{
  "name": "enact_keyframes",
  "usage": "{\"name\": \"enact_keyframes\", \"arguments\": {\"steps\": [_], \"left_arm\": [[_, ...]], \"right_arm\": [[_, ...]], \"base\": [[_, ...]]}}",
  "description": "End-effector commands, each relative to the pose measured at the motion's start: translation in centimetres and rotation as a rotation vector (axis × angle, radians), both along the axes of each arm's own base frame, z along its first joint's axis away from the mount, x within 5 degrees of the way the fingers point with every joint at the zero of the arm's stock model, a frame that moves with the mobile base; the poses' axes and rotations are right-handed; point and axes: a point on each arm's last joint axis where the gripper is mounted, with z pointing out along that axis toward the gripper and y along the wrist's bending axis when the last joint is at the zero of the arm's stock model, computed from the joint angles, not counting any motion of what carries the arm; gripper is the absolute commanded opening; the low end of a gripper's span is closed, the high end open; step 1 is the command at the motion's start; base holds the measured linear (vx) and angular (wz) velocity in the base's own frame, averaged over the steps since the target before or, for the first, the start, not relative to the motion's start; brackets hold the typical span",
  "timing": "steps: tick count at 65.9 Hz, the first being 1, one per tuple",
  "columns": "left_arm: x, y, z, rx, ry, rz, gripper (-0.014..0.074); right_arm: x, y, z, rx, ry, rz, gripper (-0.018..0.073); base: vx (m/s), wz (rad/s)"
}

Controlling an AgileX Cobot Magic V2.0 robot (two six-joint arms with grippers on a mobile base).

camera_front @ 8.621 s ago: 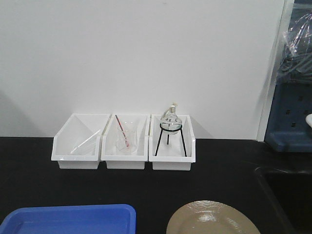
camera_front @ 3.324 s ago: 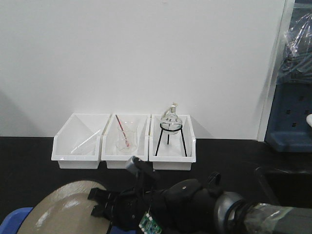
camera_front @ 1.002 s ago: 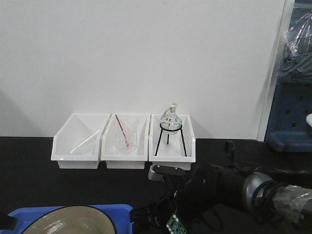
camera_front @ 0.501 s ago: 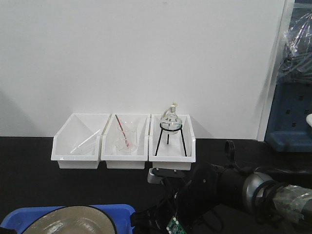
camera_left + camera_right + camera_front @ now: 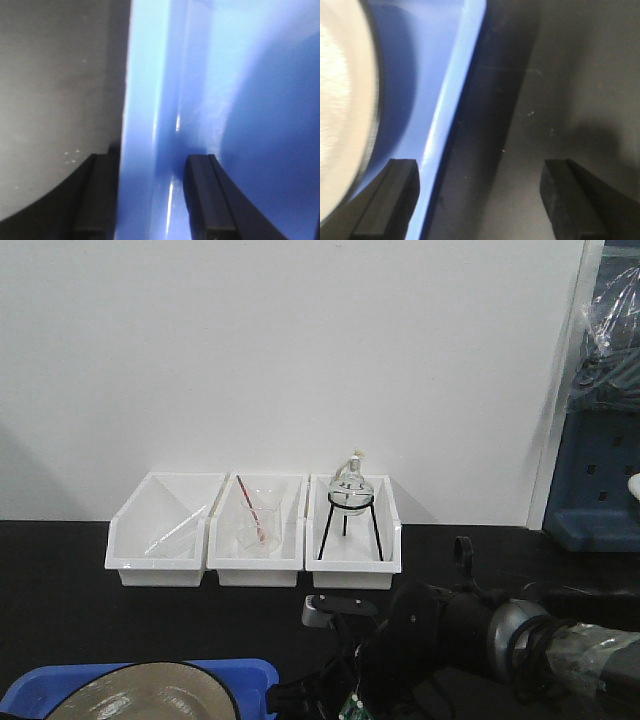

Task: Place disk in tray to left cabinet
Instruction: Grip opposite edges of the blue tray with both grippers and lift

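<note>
We find bare worktop (image 5: 60,590) in front of the three white bins (image 5: 258,575) lining the wall (image 5: 300,360). The right arm (image 5: 450,640) occupies the near right. The right fingers (image 5: 400,200), spread wide, have open worktop between them beside the tray (image 5: 440,120) lip; the left fingers (image 5: 205,200) bracket that lip closely.

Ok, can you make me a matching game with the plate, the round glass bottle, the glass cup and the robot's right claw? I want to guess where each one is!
Things:
1. disk
2. round flask
3. beaker
4. right gripper

Places or states:
A. in the middle white bin
B. open, with the tray rim between its fingers
C. lying in the blue tray
D. in the white bin on the picture's right

Pairs: 1-C, 2-D, 3-A, 4-B
</note>
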Motion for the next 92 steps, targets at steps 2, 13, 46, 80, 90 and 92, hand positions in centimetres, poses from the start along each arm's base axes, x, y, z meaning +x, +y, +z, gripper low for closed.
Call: {"name": "enact_keyframes", "arguments": {"steps": [2, 13, 46, 80, 90, 92], "left_arm": [[0.4, -0.4, 2.1, -0.035, -0.059, -0.019, 0.0414], [0.2, -0.8, 2.0, -0.075, -0.043, -0.044, 0.0414], [0.3, -1.9, 2.2, -0.203, -0.049, -0.019, 0.0414], [0.7, -5.4, 2.4, -0.32, -0.071, -0.051, 0.041], [0.6, -5.7, 2.4, -0.33, -0.061, -0.056, 0.036], [0.6, -5.8, 2.3, -0.33, -0.06, -0.058, 0.0342]], "right_arm": [[0.6, 0.2, 2.1, 0.055, -0.069, -0.015, 0.055], [0.6, 0.4, 1.6, 0.074, -0.044, -0.031, 0.0548], [0.8, 0.7, -0.1, 0.083, -0.005, -0.035, 0.0519], [0.8, 0.9, -0.2, 0.102, 0.013, -0.059, 0.0377], [0.8, 0.7, -0.2, 0.11, 0.041, -0.092, 0.0211], [0.8, 0.7, -0.2, 0.111, 0.043, -0.095, 0.0173]], "base": [[0.0, 0.0], [0.0, 0.0], [0.0, 0.0], [0.0, 0.0], [0.0, 0.0], [0.0, 0.0]]}}
